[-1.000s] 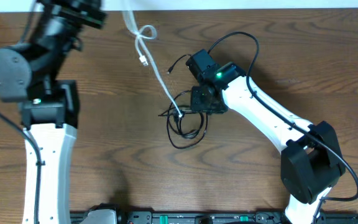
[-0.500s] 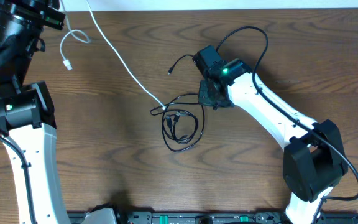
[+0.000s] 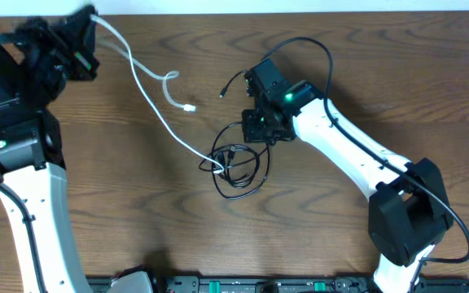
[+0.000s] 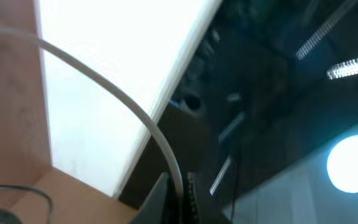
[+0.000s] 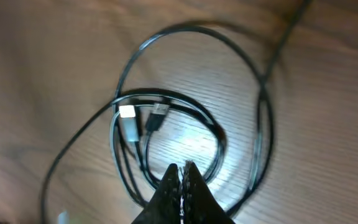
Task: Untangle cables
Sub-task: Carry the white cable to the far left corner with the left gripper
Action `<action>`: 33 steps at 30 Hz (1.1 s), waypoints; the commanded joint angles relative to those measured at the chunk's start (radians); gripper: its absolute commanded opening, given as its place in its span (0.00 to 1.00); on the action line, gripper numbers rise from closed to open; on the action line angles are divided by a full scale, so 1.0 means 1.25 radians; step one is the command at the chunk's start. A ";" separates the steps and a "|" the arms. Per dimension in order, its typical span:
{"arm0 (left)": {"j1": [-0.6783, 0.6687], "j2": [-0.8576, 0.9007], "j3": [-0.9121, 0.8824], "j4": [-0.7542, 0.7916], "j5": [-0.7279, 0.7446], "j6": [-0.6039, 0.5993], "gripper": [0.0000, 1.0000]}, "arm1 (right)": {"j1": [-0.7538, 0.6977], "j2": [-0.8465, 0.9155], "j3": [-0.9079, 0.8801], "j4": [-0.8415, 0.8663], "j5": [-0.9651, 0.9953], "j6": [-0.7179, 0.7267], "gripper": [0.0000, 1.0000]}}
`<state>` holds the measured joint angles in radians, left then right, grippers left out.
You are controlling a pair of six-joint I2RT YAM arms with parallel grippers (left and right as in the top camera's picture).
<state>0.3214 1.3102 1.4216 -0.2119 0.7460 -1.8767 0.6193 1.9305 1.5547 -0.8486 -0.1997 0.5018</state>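
Note:
My left gripper [image 3: 88, 34] at the far left is shut on the white cable [image 3: 157, 114], which runs down to the black loops; its free plug [image 3: 188, 107] dangles in the air. In the left wrist view the white cable [image 4: 104, 87] passes between the closed jaws [image 4: 179, 186]. The two black cables [image 3: 238, 171] lie in overlapping loops mid-table, with one plug end [image 3: 222, 94] stretched to the far side. My right gripper [image 3: 257, 133] hangs over the loops' far edge. In the right wrist view its fingers [image 5: 182, 169] are shut just above the black loops [image 5: 166, 112], with nothing visible between them.
The table's far edge meets a white wall strip [image 3: 300, 6]. The right arm's own thick black cable [image 3: 320, 49] arcs above its wrist. A black rail [image 3: 259, 285] runs along the front edge.
My left gripper swung and pulled the white cable, whose free plug moved from the far left toward the middle. My right gripper shifted slightly down-left onto the black loops' edge.

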 commanded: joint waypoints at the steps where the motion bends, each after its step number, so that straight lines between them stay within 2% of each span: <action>1: -0.001 -0.008 0.009 0.006 0.072 -0.004 0.07 | 0.018 0.002 0.000 0.016 -0.010 -0.029 0.01; 5: -0.016 -0.011 0.009 0.157 0.218 -0.145 0.08 | 0.032 0.005 0.000 0.048 0.049 0.018 0.02; 7: -0.025 -0.016 0.009 0.220 0.241 -0.169 0.07 | 0.035 0.011 0.000 0.058 0.084 0.043 0.02; 13: -0.029 -0.029 0.009 0.237 0.143 -0.161 0.08 | 0.035 0.040 0.000 0.047 0.079 0.044 0.01; 15: -0.029 -0.027 0.009 0.237 0.103 -0.122 0.08 | 0.035 0.042 0.000 0.032 0.080 0.044 0.04; 19: -0.030 -0.017 0.009 0.237 -0.023 0.146 0.07 | 0.022 0.020 0.001 0.009 0.080 0.025 0.14; 21: -0.029 -0.010 0.009 0.236 -0.082 0.363 0.07 | 0.009 0.002 0.001 -0.005 0.080 0.023 0.27; 22: -0.029 -0.007 0.009 0.235 -0.090 0.460 0.07 | -0.004 -0.019 0.001 -0.018 0.080 0.009 0.43; 23: -0.030 -0.003 0.009 0.234 -0.090 0.545 0.07 | -0.014 -0.036 0.001 -0.028 0.080 -0.003 0.67; 24: -0.030 0.000 0.009 0.229 -0.089 0.593 0.08 | -0.023 -0.050 0.001 -0.037 0.081 -0.009 0.86; 25: -0.030 0.002 0.009 0.217 -0.089 0.624 0.07 | -0.036 -0.069 0.001 -0.049 0.084 -0.008 0.99; 29: -0.030 0.028 0.024 0.207 -0.089 0.723 0.07 | -0.103 -0.191 0.001 -0.099 0.095 -0.008 0.99; 33: -0.030 0.097 0.102 0.208 -0.089 0.787 0.07 | -0.146 -0.311 0.001 -0.109 0.095 -0.008 0.99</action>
<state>0.2844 1.3685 1.4460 0.0391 0.6479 -1.0504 0.4587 1.6379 1.5543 -0.9768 -0.0895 0.5064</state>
